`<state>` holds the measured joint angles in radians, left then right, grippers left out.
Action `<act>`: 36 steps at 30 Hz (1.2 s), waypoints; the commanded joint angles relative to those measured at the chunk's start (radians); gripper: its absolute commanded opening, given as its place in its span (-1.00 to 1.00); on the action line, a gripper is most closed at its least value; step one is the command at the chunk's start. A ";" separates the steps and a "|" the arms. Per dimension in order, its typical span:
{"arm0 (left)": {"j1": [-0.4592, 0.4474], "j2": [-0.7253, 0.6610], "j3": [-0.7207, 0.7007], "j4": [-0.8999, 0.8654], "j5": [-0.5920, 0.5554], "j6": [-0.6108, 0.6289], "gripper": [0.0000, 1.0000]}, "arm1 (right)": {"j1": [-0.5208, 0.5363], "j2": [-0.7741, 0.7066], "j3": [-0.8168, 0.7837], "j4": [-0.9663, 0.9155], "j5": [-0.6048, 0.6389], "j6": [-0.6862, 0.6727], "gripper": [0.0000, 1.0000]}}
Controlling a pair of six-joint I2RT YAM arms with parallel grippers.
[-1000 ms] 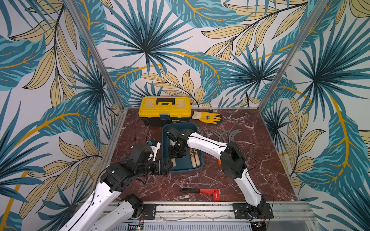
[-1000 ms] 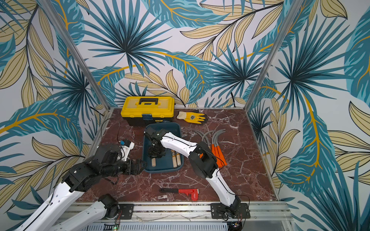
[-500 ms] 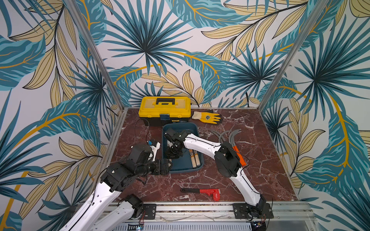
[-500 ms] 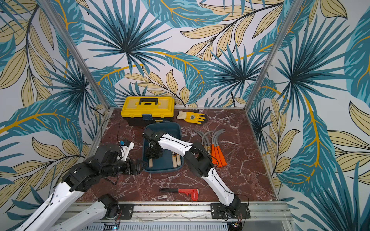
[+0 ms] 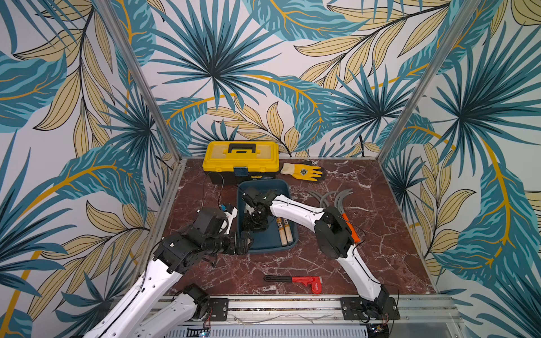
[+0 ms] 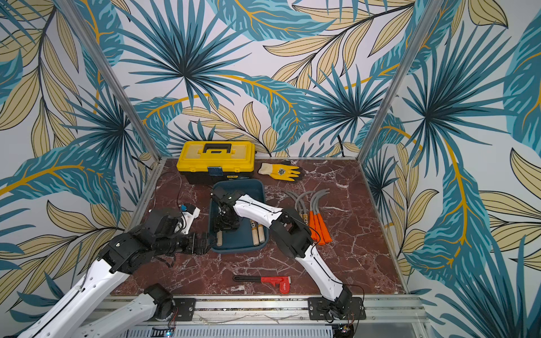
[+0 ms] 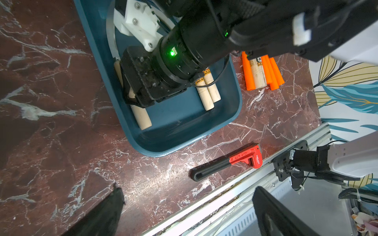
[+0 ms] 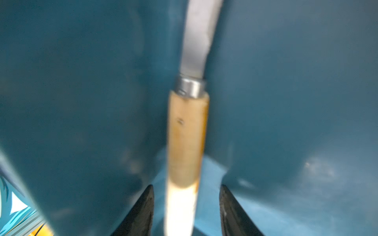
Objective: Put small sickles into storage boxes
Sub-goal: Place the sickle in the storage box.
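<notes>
One wooden-handled sickle point(image 8: 189, 106) lay in the teal tray point(image 8: 286, 102), right hand point(image 8: 186, 187) spread astride it. Rigid, sharp-bladed; round handle point(image 8: 186, 147) judged safest hold.

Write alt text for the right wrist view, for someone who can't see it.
A wooden-handled sickle lies on the floor of the dark teal tray, its grey blade pointing away from the camera. The right gripper is open, its two black fingers flanking the handle's near end with a gap on each side. The picture is blurred.
</notes>
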<state>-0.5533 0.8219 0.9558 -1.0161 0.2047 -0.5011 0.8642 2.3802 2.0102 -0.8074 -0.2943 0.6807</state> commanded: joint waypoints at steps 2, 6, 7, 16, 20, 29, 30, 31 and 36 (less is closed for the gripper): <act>0.010 0.027 0.054 -0.003 0.013 0.044 0.99 | -0.012 -0.087 -0.058 0.010 0.031 -0.005 0.03; 0.012 0.060 0.081 -0.001 0.015 0.054 0.99 | -0.019 -0.142 -0.103 0.015 0.048 -0.016 0.05; 0.012 0.068 0.088 -0.002 0.014 0.057 0.99 | -0.020 -0.155 -0.116 0.015 0.053 -0.020 0.07; 0.012 0.159 0.146 0.000 0.038 0.088 0.99 | -0.044 -0.292 -0.217 0.007 0.095 -0.045 0.41; 0.013 0.235 0.188 0.001 0.081 0.099 0.99 | -0.054 -0.355 -0.265 0.007 0.118 -0.054 0.64; 0.012 0.369 0.243 0.072 0.131 0.118 0.99 | -0.128 -0.456 -0.334 -0.017 0.152 -0.064 0.99; 0.012 0.385 0.247 0.083 0.140 0.118 0.99 | -0.133 -0.466 -0.339 -0.024 0.159 -0.068 0.99; 0.012 0.397 0.251 0.092 0.146 0.118 0.99 | -0.139 -0.475 -0.343 -0.031 0.167 -0.069 0.99; 0.006 0.459 0.261 0.146 0.176 0.117 0.99 | -0.173 -0.525 -0.372 -0.090 0.225 -0.070 0.99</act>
<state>-0.5461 1.2591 1.1851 -0.9257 0.3485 -0.3977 0.7067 1.8969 1.6718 -0.8310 -0.1261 0.6224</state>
